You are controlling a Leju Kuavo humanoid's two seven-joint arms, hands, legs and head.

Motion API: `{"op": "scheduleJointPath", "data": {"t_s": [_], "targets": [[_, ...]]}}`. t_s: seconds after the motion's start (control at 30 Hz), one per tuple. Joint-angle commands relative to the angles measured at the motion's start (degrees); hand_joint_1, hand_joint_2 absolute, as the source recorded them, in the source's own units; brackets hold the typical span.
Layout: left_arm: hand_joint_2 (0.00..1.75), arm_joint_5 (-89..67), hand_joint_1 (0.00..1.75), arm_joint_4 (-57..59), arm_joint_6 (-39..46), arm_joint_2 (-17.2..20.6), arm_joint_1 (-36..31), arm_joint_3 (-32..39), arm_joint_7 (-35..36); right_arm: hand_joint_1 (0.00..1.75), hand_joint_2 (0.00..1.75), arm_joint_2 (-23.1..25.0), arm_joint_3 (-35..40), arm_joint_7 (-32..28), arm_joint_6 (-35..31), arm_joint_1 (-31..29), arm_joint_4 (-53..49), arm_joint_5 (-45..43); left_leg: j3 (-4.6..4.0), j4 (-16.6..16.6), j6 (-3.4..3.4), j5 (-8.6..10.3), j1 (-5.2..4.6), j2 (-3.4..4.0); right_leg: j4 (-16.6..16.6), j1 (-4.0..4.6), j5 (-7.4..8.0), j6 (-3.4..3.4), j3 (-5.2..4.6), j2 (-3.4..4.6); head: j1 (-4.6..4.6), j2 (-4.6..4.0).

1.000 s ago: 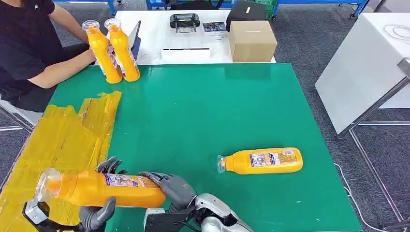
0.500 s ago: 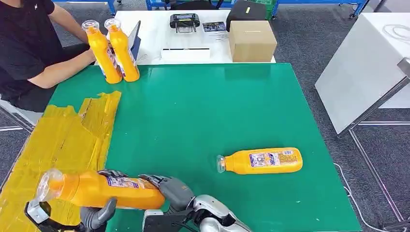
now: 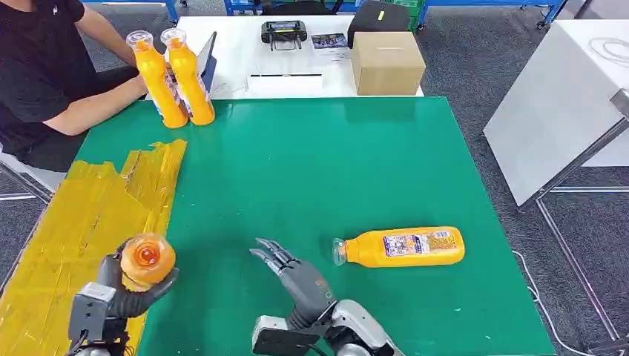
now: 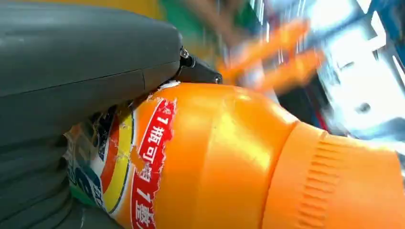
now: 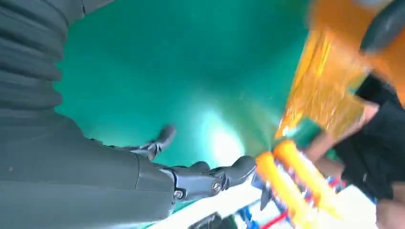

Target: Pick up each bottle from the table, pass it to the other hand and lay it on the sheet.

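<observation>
Near left: left hand point(image 3: 119, 293) grips an orange plastic juice bottle point(image 3: 147, 259), cap end pointing up toward the camera, above the near part of the crumpled yellow sheet point(image 3: 81, 222). Wrist view confirms grey fingers wrapped around the labelled body point(image 4: 191, 157).

Near centre: right hand point(image 3: 293, 271) holds nothing, fingers spread, over the green table point(image 3: 311, 163).

Right of it: second orange bottle point(image 3: 400, 247) lies flat on the table, cap toward the left.

Far left: two upright orange bottles point(image 3: 172, 74) at the table edge, beside a seated person point(image 3: 44, 74) in black.
</observation>
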Motion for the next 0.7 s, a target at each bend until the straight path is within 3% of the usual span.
{"op": "scheduleJointPath", "data": {"t_s": [0.03, 0.27, 0.43, 0.5, 0.7], "targets": [[1.75, -26.8, 1.75, 6.8, 21.7, 4.5, -4.4, -0.1, 4.1, 0.0, 1.75, -6.3, -6.3, -1.6, 0.9, 2.1, -8.4, -0.8, -0.01, 0.0, 0.01, 0.05, -0.02, -0.16, 0.0, -0.02, 0.0, -0.02, 0.04, -0.15, -0.02, 0.0], [1.75, -46.5, 1.75, 17.8, 26.7, 9.9, -5.8, -4.9, 13.5, 0.0, 1.75, -6.9, -6.7, -2.4, 2.2, -0.2, -7.5, -2.3, 0.07, -0.1, 0.0, 0.09, -0.04, -0.15, -0.1, -0.04, 0.03, -0.04, 0.07, -0.14, -0.02, 0.0], [1.75, -46.6, 1.75, 18.5, 26.8, 10.0, -6.0, -5.3, 13.7, 0.0, 1.75, -6.8, -6.6, -2.4, 2.2, -0.3, -7.3, -2.3, 0.02, 0.0, 0.0, 0.05, -0.02, -0.09, 0.0, -0.01, 0.02, -0.02, 0.01, -0.07, 0.0, 0.0], [1.75, -46.1, 1.75, 21.0, 21.7, 11.7, -6.2, -7.7, 13.5, 0.0, 1.75, -6.7, -6.4, -2.3, 2.4, -0.9, -6.8, -2.6, 0.02, 0.0, 0.0, 0.06, -0.03, -0.08, 0.0, -0.02, 0.01, -0.01, 0.0, -0.07, -0.02, 0.0], [1.75, -43.5, 1.75, 26.1, 17.2, 15.8, -5.2, -10.9, 11.0, 0.0, 1.75, -6.5, -6.2, -2.6, 3.5, -3.1, -4.9, -3.4, 0.1, -0.1, -0.01, 0.05, -0.02, 0.03, 0.0, -0.02, 0.04, -0.04, 0.06, 0.05, -0.02, 0.0]]}}
